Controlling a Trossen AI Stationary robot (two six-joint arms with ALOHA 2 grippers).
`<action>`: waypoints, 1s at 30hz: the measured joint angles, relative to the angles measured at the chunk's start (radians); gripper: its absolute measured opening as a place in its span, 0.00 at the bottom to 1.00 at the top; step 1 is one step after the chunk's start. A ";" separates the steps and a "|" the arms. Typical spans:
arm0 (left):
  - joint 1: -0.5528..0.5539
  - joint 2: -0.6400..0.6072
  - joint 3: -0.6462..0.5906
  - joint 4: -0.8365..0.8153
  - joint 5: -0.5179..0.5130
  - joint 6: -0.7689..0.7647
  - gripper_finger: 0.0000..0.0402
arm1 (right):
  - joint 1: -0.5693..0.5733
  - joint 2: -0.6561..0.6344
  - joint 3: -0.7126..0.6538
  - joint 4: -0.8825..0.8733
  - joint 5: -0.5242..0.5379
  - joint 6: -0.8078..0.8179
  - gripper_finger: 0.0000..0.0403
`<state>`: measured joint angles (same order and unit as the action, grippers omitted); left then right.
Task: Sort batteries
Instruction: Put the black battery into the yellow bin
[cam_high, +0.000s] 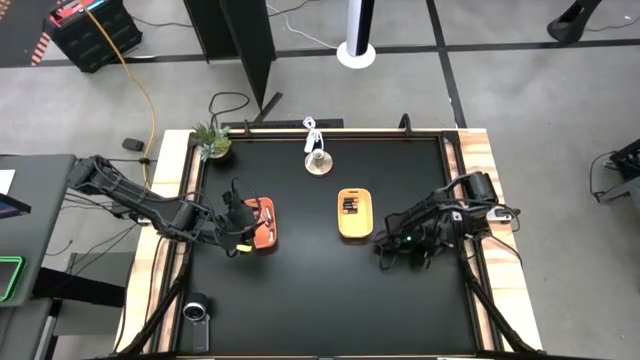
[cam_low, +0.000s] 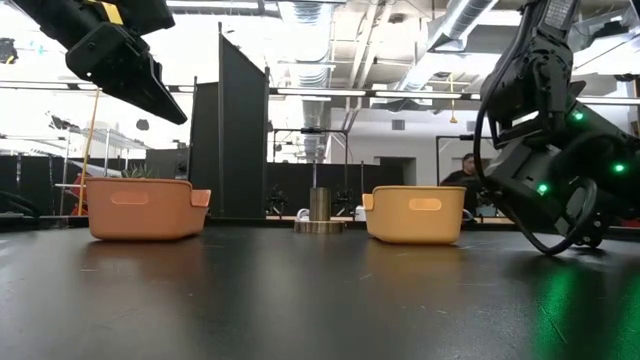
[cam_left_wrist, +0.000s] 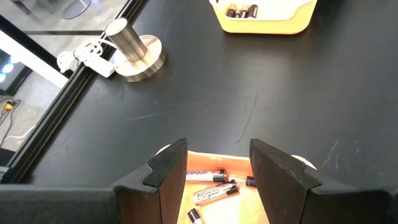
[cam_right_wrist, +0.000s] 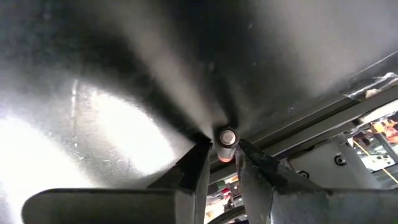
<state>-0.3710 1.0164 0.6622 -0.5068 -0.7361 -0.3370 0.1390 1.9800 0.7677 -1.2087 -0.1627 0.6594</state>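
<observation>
- There are two trays on the black table (cam_high: 300, 290): one orange tray (cam_high: 262, 223) on the left and one yellow tray (cam_high: 354, 214) near the middle.
- In the left wrist view, the orange tray holds two whitish-silver batteries (cam_left_wrist: 205, 176) and some small dark ends of other cells; their exact number I cannot tell.
- The yellow tray shows about three dark batteries (cam_left_wrist: 242, 11) lying side by side.
- One more battery (cam_right_wrist: 226, 142) is at the right gripper (cam_right_wrist: 222, 152), seen end-on, standing between the two tips; the jaws are narrow and close on it, low at the table near the right edge.
- The left gripper (cam_left_wrist: 217, 171) hangs above the orange tray; its jaws are wide apart with nothing between them.
- Other things: a metal cylinder on a round base (cam_high: 318, 160) stands behind the trays, a small plant (cam_high: 212, 140) is at the far left corner, and a person (cam_low: 464, 175) sits in the room behind.
</observation>
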 joint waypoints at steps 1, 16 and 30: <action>0.000 0.000 0.000 0.000 0.000 0.000 0.42 | -0.004 0.000 -0.001 0.000 0.002 -0.008 0.25; -0.007 -0.011 0.000 0.020 0.043 0.038 0.42 | -0.041 -0.002 -0.002 -0.006 0.010 -0.092 0.14; -0.211 -0.204 0.001 0.576 0.144 0.446 0.42 | -0.050 -0.002 0.005 -0.015 0.028 -0.126 0.02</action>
<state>-0.5817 0.8122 0.6628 0.0694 -0.5925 0.1087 0.0892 1.9785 0.7727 -1.2241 -0.1350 0.5336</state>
